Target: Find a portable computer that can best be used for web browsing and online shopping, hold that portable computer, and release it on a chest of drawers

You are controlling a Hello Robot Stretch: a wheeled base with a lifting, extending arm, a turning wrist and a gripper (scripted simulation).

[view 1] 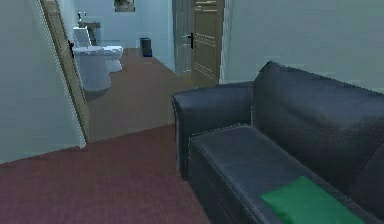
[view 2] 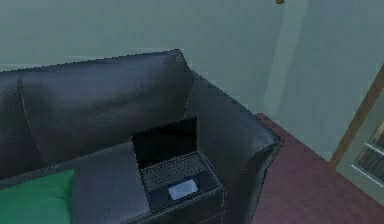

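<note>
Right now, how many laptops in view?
1. An open black laptop sits on the seat of the dark leather sofa, by the armrest at the arm side view's right; a green cushion lies to its left. Others may be hidden out of frame.

We see a black, thin laptop computer (view 2: 172, 160) lying on the dark leather sofa's seat cushion (view 2: 110, 180), lid raised upright, screen dark, keyboard and pale touchpad facing us, beside the armrest.
</note>
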